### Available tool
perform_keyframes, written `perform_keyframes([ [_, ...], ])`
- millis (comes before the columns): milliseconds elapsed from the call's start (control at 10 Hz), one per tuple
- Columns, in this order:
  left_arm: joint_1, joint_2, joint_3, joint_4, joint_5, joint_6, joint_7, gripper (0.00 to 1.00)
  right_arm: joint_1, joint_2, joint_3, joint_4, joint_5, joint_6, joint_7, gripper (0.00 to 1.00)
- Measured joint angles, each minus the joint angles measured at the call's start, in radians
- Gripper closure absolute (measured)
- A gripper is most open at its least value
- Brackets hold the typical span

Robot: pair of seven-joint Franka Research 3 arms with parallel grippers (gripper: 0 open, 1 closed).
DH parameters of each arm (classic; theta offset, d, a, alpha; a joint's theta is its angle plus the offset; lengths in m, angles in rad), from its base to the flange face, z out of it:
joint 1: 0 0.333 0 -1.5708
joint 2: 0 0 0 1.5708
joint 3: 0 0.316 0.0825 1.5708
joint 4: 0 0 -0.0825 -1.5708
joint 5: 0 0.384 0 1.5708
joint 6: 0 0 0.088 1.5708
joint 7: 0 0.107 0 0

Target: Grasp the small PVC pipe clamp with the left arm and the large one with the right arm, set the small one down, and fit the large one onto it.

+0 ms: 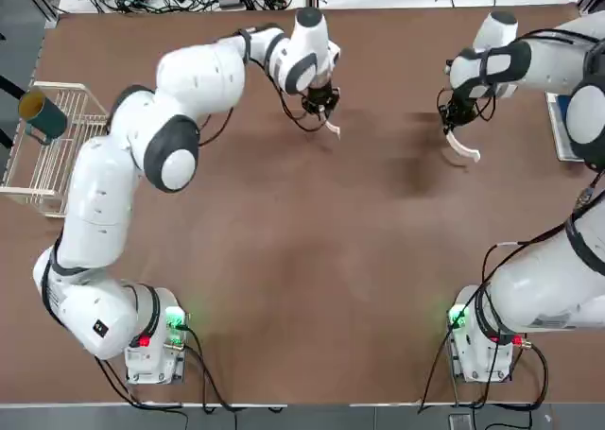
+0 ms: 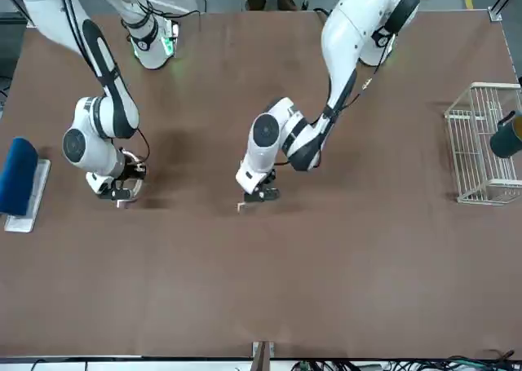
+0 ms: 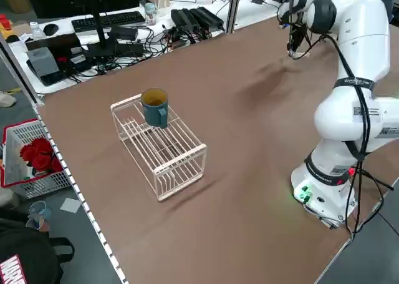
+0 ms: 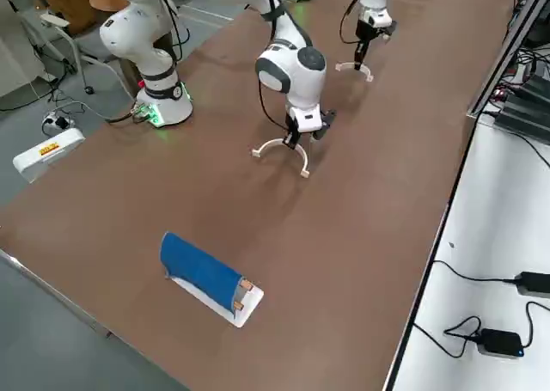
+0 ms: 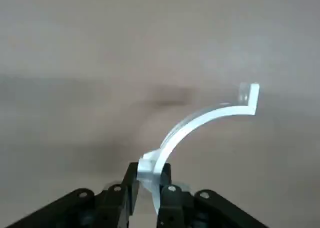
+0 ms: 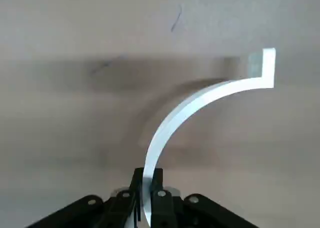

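We hold the small PVC pipe clamp (image 5: 200, 120) clenched in our left gripper (image 1: 322, 102) low over the far table (image 1: 312, 260), well left of the large clamp (image 4: 281, 149) clenched in our right gripper (image 1: 458, 118).

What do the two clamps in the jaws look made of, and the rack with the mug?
Small PVC pipe clamp: thin white plastic by its look, smooth and slightly glossy. Large one: the same, a flat white band with a moulded end tab. Rack: pale coated wire, seemingly metal. Mug: teal, probably glazed ceramic.
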Motion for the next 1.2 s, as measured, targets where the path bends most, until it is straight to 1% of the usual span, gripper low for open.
perform_keyframes([
  [100, -0.02, 0.028, 0.002, 0.01, 0.0, 0.038, -0.019, 0.79, 0.0, -0.017, 0.0, 0.053, 0.0, -0.081, 0.0, 0.91],
  [300, -0.034, 0.068, 0.014, 0.015, 0.0, 0.061, -0.025, 0.79, 0.004, -0.049, 0.006, 0.168, 0.0, -0.233, 0.016, 0.91],
  [500, -0.029, 0.081, 0.018, 0.019, 0.0, 0.067, -0.025, 0.77, 0.015, -0.06, 0.031, 0.28, 0.0, -0.337, 0.072, 0.91],
  [600, -0.027, 0.08, 0.019, 0.03, 0.0, 0.067, -0.025, 0.66, 0.02, -0.06, 0.06, 0.323, 0.0, -0.371, 0.124, 0.91],
  [700, -0.026, 0.078, 0.019, 0.042, 0.0, 0.066, -0.025, 0.49, 0.025, -0.06, 0.094, 0.355, 0.0, -0.389, 0.18, 0.91],
  [800, -0.023, 0.069, 0.019, 0.051, 0.0, 0.057, -0.026, 0.36, 0.028, -0.059, 0.133, 0.374, 0.0, -0.393, 0.232, 0.91],
  [900, -0.016, 0.049, 0.02, 0.059, -0.004, 0.024, -0.028, 0.29, 0.031, -0.058, 0.172, 0.387, 0.002, -0.393, 0.28, 0.91],
  [1000, -0.001, 0.016, 0.021, 0.064, -0.006, -0.025, -0.028, 0.25, 0.034, -0.054, 0.215, 0.402, 0.005, -0.393, 0.339, 0.91],
  [1100, 0.024, -0.025, 0.023, 0.064, -0.006, -0.079, -0.027, 0.21, 0.041, -0.037, 0.264, 0.426, 0.007, -0.393, 0.392, 0.91],
  [1200, 0.058, -0.073, 0.027, 0.058, -0.005, -0.147, -0.021, 0.21, 0.052, 0.001, 0.314, 0.465, 0.007, -0.389, 0.434, 0.91],
])
